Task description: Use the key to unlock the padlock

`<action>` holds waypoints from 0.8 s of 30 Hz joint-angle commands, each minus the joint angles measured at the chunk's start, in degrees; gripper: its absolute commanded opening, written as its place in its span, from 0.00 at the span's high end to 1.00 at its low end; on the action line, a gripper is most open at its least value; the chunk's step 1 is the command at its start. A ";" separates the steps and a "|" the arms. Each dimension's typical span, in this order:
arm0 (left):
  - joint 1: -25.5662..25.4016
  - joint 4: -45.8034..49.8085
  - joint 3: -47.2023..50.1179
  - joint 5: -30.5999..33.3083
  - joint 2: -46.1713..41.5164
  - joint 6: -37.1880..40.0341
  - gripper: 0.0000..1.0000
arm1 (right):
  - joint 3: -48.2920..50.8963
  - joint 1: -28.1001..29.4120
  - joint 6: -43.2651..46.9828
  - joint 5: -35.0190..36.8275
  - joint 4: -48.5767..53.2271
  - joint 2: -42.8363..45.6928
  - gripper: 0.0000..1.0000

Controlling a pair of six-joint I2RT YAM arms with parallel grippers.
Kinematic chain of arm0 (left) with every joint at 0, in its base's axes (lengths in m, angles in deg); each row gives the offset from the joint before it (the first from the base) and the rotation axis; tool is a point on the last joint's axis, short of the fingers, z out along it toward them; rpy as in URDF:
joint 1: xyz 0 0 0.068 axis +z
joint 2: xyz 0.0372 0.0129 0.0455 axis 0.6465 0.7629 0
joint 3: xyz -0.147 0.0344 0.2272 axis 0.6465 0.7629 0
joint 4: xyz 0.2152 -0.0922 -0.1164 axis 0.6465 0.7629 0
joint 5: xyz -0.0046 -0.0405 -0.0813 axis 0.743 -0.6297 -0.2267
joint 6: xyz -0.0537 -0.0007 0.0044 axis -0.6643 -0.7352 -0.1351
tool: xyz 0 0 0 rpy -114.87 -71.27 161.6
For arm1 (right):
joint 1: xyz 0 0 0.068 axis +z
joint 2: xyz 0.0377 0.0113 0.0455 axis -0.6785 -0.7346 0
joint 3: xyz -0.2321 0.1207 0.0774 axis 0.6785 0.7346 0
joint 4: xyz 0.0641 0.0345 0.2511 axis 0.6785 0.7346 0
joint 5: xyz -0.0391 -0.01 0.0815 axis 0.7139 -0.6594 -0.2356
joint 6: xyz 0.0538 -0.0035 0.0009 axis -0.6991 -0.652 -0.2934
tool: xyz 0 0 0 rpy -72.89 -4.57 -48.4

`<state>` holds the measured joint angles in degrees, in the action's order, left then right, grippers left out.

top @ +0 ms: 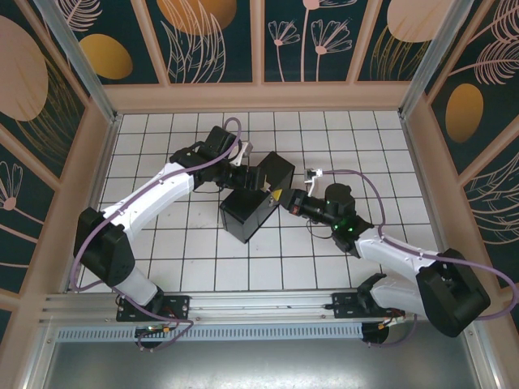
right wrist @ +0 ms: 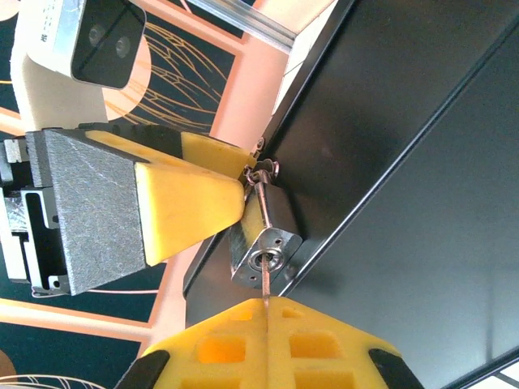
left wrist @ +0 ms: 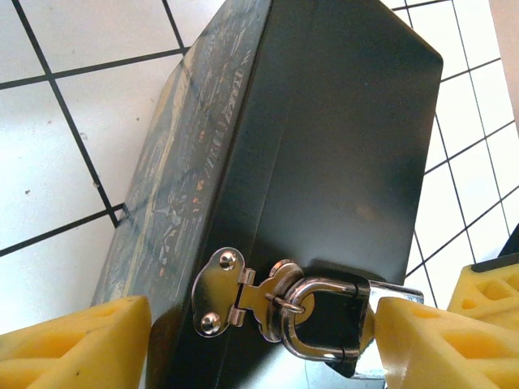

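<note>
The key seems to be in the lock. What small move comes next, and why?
Probably close the left fingers on the small silver metal padlock. The thin silver metal key, pinched in the shut right fingers, sits in the keyhole, but the left fingers stand wide, with one touching the lock body. Hanging from the hasp of the black box, it might swivel when the key turns.
</note>
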<state>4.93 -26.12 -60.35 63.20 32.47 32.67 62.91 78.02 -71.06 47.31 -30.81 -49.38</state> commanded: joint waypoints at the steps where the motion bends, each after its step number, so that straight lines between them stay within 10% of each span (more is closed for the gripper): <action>1: -0.60 3.72 2.10 -1.37 1.03 1.51 0.29 | -0.39 0.18 0.26 1.05 -3.74 -0.85 1.00; 24: -0.68 3.38 3.02 -2.26 1.36 2.57 0.29 | -8.32 1.16 11.55 1.96 9.09 0.18 1.00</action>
<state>5.30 -27.33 -59.71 63.00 32.34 33.11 57.07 80.23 -60.85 51.09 -17.37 -48.33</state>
